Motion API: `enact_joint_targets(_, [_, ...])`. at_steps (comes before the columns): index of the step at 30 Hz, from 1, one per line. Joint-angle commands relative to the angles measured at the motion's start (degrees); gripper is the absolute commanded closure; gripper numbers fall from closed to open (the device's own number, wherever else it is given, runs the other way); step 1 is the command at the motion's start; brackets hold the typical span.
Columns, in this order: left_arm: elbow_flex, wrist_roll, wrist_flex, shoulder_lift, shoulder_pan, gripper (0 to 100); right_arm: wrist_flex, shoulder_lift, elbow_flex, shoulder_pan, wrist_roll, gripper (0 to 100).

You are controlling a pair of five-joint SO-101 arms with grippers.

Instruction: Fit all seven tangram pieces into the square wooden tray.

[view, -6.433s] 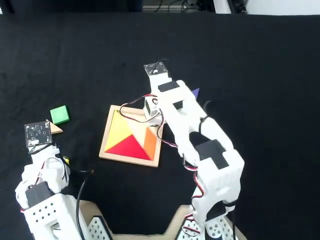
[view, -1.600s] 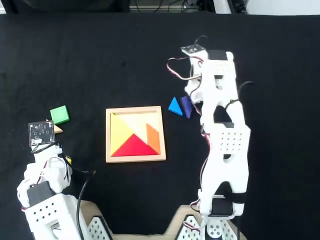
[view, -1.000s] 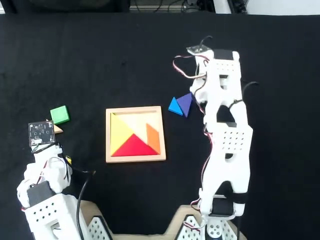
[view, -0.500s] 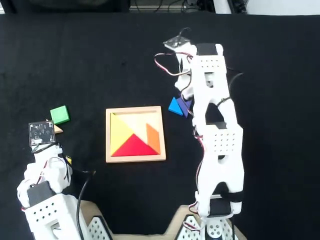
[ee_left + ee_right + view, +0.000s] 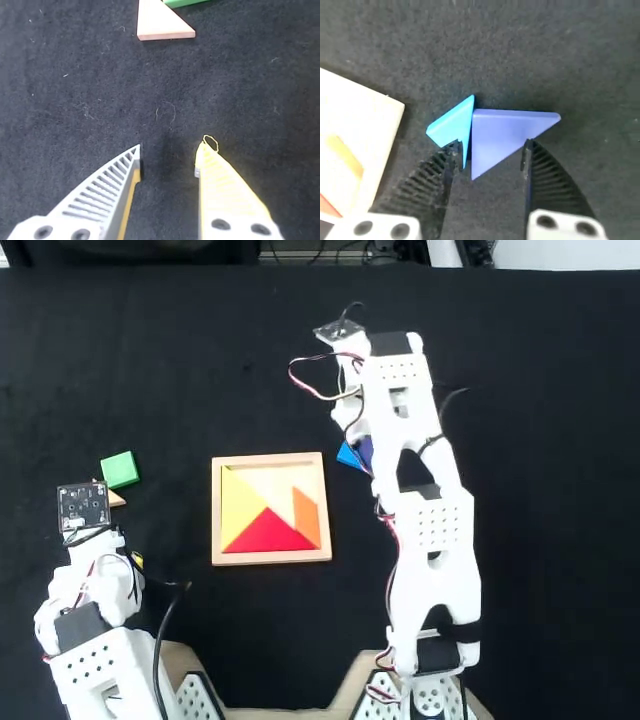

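Wooden tray [image 5: 270, 558]: lies square-on at the middle of the desk [image 5: 150, 360], where some seconds ago it sat skewed under the right arm; the yellow triangle [image 5: 240, 510], red triangle [image 5: 265, 537] and orange piece [image 5: 307, 515] lie inside it
Right arm shift: over the last second and a half it has swung from the far side of the blue pair, away from the tray, to directly above them; it now covers the purple one in the high view
Right claw [image 5: 491, 146]: open and holding nothing; it straddles the purple triangle [image 5: 502, 132], one finger at the seam with the light blue triangle [image 5: 451, 127], the other at the purple piece's opposite edge
Blue pair: touching each other, just off the tray's right side near its far corner
Left claw [image 5: 171, 145]: parted and empty, low over bare desk well left of the tray, unchanged; the peach triangle [image 5: 160, 22] and green square [image 5: 119, 469] lie just ahead of it
Meaning: the purple triangle looks like the next pick; the finger at the seam may nudge the light blue piece on closing; four pieces remain outside the tray
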Motion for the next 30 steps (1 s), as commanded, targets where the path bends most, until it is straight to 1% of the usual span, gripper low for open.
enact_joint_targets(1, [-0.3,-0.3,-0.6,-0.4,0.2,82,-1.0,0.7,-0.7,-1.1,-0.4,79.3])
enact_joint_targets(9, [-0.3,-0.3,-0.6,-0.4,0.2,82,-3.3,5.0,-0.7,-1.7,-1.6,79.3])
enact_joint_targets(20, [-0.3,-0.3,-0.5,-0.4,0.2,82,-1.6,6.4,-0.2,-1.5,-1.2,79.3])
enact_joint_targets(30, [-0.3,-0.3,-0.5,-0.4,0.2,82,-0.4,6.5,-0.1,2.3,-1.2,79.3])
